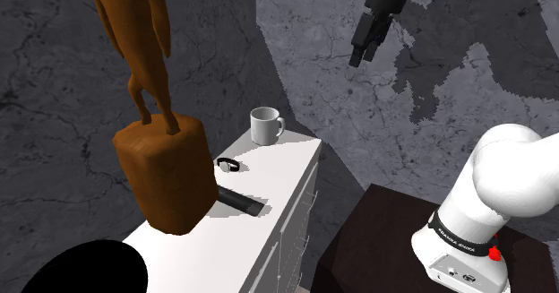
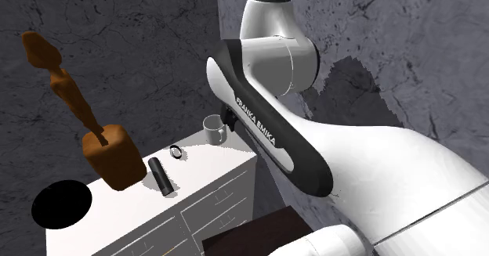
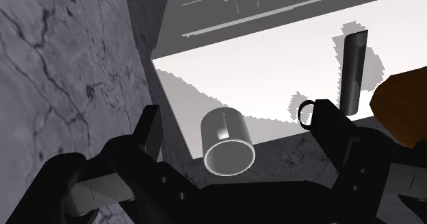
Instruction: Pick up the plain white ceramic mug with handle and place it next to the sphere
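White mug (image 1: 266, 125) stands upright at the far end of the white counter (image 1: 278, 170), centre of the shoulder view; the black claw (image 1: 359, 58), spread and empty at upper right, should descend squarely, straddling the body clear of the handle.

Black sphere (image 1: 79, 269) partly beyond shoulder view's lower edge

A tall brown carved figure on a rounded block (image 1: 166, 179) stands at the shoulder view's left, atop a white drawer cabinet (image 1: 285, 170). Beside it lie a small black ring (image 1: 228, 164) and a short black cylinder (image 1: 238, 202).
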You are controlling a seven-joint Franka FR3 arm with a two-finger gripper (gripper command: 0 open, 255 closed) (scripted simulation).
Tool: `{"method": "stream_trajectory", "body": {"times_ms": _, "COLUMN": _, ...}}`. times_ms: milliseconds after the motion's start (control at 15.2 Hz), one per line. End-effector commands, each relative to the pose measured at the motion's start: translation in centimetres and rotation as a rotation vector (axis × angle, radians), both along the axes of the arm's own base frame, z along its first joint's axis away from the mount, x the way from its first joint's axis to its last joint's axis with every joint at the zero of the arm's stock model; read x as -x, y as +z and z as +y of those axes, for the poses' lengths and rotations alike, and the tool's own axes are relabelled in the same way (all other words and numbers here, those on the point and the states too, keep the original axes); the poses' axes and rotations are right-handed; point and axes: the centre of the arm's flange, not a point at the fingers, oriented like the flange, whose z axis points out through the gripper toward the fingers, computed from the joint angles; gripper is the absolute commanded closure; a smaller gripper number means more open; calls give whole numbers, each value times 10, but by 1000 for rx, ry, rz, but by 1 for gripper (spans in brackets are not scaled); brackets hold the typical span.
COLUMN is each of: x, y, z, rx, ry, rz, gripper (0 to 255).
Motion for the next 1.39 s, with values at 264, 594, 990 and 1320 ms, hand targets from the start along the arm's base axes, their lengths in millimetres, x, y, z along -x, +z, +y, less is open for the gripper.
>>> {"method": "stream_trajectory", "body": {"times_ms": 264, "x": -43, "y": -32, "z": 1, "rx": 9, "ry": 7, "rz": 6, "gripper": 0}}
{"method": "stream_trajectory", "body": {"times_ms": 594, "x": -97, "y": -71, "z": 3, "rx": 20, "ry": 16, "rz": 13, "gripper": 0}}
{"method": "stream_trajectory", "body": {"times_ms": 990, "x": -161, "y": -120, "z": 5, "rx": 34, "ry": 27, "rz": 22, "gripper": 0}}
{"method": "stream_trajectory", "body": {"times_ms": 1320, "x": -214, "y": -161, "z": 7, "rx": 45, "ry": 36, "rz": 30, "gripper": 0}}
